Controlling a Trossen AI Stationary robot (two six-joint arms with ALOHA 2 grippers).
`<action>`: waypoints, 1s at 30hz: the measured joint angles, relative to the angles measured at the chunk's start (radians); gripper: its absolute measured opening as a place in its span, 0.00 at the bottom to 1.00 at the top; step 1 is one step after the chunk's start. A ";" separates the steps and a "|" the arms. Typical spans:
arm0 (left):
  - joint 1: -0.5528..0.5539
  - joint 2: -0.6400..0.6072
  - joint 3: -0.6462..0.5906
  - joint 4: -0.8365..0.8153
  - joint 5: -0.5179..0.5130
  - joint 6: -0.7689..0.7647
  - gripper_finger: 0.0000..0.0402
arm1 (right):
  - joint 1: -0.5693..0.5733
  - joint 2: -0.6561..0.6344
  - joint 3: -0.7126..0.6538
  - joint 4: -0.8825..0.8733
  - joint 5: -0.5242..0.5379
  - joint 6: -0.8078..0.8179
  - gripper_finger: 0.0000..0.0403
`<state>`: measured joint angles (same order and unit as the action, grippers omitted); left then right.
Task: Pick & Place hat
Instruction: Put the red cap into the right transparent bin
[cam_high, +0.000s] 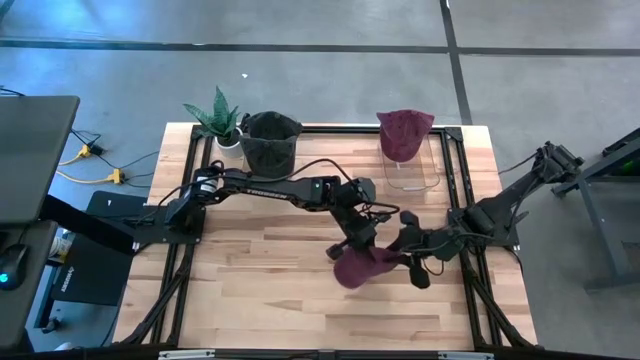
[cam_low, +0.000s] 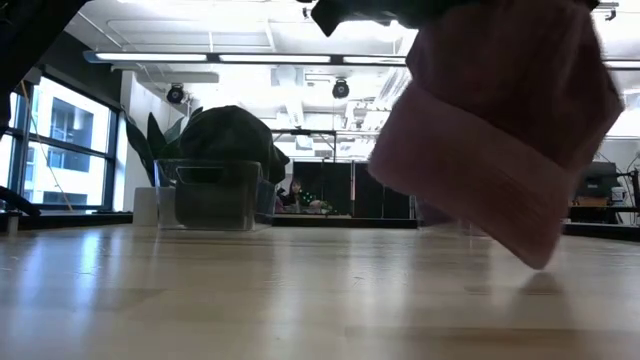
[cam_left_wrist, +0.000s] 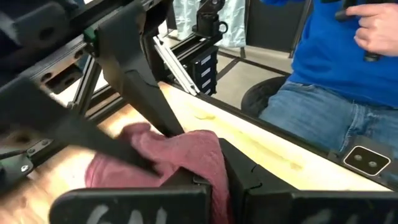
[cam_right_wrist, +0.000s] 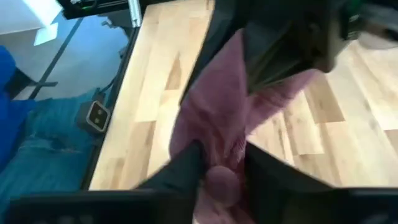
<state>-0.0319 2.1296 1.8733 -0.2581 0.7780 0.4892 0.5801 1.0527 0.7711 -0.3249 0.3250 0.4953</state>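
- Potted plant: green spiky leaves in a small white pot, at the table's far edge, left of centre, just beside the dark hat's container.
- Dark hat: draped over a clear container next to the plant; the low view shows the same pair at the far side of the table.
- Wooden table: light butcher-block top inside a black frame; the near half is bare wood.
- Left gripper: the left arm reaches from the table's left side toward the middle; its fingers are closed tight on the left edge of the maroon hat, with the fabric bunched between them in the left wrist view.
- Maroon hat: a knit beanie, at the table's centre, held between the two grippers. In the low view it hangs clear of the wood, tilted, with its shadow on the table below.
- Second maroon hat: sits over a clear container at the far edge, right of centre, well apart from the held hat.
- Right gripper: the right arm comes in from the table's right side; its fingers are partly closed and pinch the hat's right edge, with pink fabric pressed between them in the right wrist view.
- Person: blue top and jeans, seated beyond the table's edge, seen in the left wrist view.
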 joint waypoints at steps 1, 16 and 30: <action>0.000 0.000 0.000 0.000 -0.006 -0.001 0.01 | 0.000 0.000 0.000 0.000 -0.014 -0.001 0.19; 0.080 -0.030 0.280 -0.740 -0.134 0.006 0.42 | -0.049 -0.002 0.232 -0.362 -0.151 -0.036 0.08; 0.008 -0.090 0.397 -1.067 -0.090 0.082 0.40 | -0.364 -0.003 0.616 -0.829 0.086 -0.460 0.08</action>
<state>-0.0238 2.0391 2.2699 -1.3250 0.6878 0.5712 0.2161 1.0492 1.3872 -1.1541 0.4113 0.0356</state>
